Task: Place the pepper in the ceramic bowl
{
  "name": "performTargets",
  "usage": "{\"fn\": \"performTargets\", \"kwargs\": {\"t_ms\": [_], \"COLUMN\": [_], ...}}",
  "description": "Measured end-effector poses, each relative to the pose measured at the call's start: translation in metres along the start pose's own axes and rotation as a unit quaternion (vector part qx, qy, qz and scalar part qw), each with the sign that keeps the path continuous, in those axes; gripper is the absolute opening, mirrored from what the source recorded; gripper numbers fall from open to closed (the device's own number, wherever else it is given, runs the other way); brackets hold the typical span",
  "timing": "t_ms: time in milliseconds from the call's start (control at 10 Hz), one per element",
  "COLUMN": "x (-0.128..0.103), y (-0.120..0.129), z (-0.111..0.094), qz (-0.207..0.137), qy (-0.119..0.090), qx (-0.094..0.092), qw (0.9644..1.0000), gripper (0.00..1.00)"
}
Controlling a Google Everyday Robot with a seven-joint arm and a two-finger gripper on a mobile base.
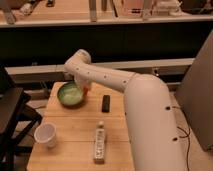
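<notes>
Hovering over ceramic bowl, gripper seemingly pinches pepper.

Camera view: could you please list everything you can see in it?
Table: one, light wood, centre foreground.
Ceramic bowl: one, green, table's far left.
Pepper: one, orange-red, at the bowl's right rim.
Remote: one, black, right of the bowl.
Paper cup: one, white, table's near left.
Elongated object: one, pale, table's near edge, kind unclear.
Furniture piece: one, black, left of the table.
Arm: one, white, reaching in from the right.
End effector: one, whitish, shut on the pepper beside the bowl's right rim.
</notes>
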Motion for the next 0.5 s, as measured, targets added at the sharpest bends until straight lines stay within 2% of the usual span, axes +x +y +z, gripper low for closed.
{"fn": "performTargets", "kwargs": {"t_ms": [500], "x": [0.007], "y": [-0.0096], "z": [0.0034], "qz": [-0.006], "qy": [0.006], "qx": [-0.004], "qw": [1.0], "gripper": [0.02]}}
